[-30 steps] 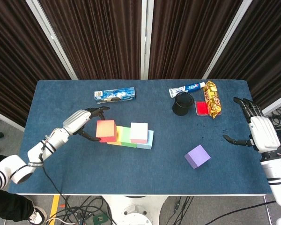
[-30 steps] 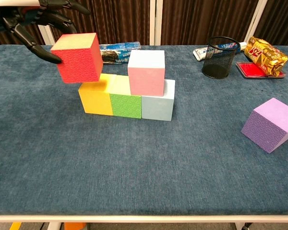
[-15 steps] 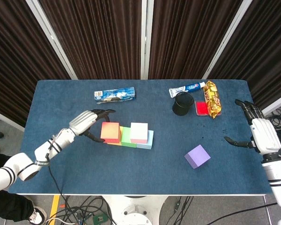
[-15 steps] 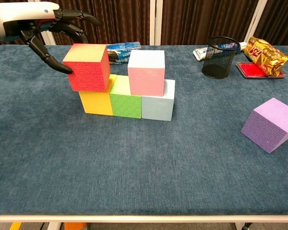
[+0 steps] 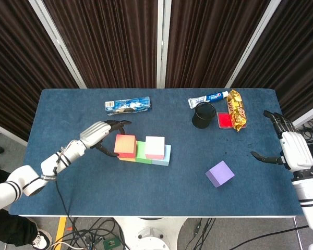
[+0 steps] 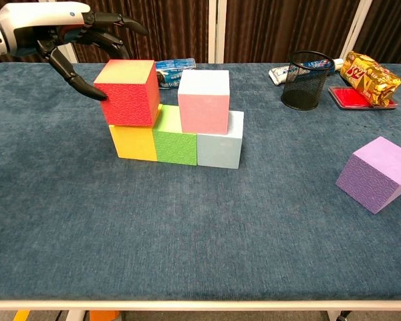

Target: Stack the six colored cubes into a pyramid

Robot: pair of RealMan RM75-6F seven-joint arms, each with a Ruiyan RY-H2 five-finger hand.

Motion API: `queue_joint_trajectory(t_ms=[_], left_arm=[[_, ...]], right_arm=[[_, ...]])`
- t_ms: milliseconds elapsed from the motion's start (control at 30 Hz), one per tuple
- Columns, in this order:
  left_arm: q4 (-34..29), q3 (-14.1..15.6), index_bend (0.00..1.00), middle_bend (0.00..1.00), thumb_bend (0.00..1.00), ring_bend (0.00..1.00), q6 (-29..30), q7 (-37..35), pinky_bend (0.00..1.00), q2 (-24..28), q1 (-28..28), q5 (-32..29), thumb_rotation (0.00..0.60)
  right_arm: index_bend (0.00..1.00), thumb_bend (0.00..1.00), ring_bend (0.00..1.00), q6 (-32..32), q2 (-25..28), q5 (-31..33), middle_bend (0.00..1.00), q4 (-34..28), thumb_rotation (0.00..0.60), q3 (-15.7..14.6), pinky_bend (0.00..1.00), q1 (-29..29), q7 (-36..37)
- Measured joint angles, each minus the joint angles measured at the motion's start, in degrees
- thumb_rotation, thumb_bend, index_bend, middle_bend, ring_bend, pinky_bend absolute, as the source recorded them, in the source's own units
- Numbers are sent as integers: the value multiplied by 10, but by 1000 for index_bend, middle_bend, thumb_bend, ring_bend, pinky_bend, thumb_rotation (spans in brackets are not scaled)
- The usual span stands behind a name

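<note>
Chest view: your left hand (image 6: pixel 60 30) grips the red cube (image 6: pixel 128 92), thumb tip on its left face, other fingers curled over the back. Compared with a second ago the cube has come down and right: it was hanging off to the left above the row, now its underside sits on or just above the yellow cube (image 6: pixel 135 142), not yet reaching over the green cube (image 6: pixel 176 142). Can't tell whether it's fully seated.

Base row is yellow, green, light blue cube (image 6: pixel 220 140), all touching. The pink cube (image 6: pixel 204 101) already sits on the green/blue seam. There's a gap between red and pink, so red looks a bit too far left to centre on the yellow/green seam. I'd nudge it right before you let go.

Your right hand (image 5: pixel 289 147) hangs over the table's right edge, fingers spread, holding nothing; over that second it has only drifted slightly. The purple cube (image 5: pixel 220 173) lies well apart from the stack, on the near right of the blue table (image 5: pixel 68 187), untouched. It's the last one, for the top.
</note>
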Motion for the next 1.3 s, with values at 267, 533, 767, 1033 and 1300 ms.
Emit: queue_joint_trajectory(t_ms=[267, 533, 767, 1033, 1300], left_arm=[[35, 11, 111, 569, 208, 177, 13, -31, 223, -16, -12, 8, 600], [55, 15, 111, 569, 208, 177, 23, -36, 222, -31, -20, 7, 600], [69, 20, 111, 569, 209, 177, 22, -42, 222, -40, -27, 5, 600], [77, 26, 111, 569, 209, 177, 23, -47, 222, -43, -35, 7, 600], [89, 31, 111, 569, 208, 177, 19, -38, 222, -51, -41, 6, 600]], right_arm=[[0, 57, 0, 0, -7, 9, 89, -1, 600, 1, 0, 0, -11], [0, 57, 0, -5, -9, 13, 89, 0, 600, 3, 0, 2, -14], [0, 58, 0, -9, -10, 14, 89, 7, 600, 2, 0, 1, -9], [0, 57, 0, -9, -10, 13, 89, 14, 600, 3, 0, -1, 2], [0, 58, 0, -12, -12, 12, 89, 19, 600, 3, 0, -2, 6]])
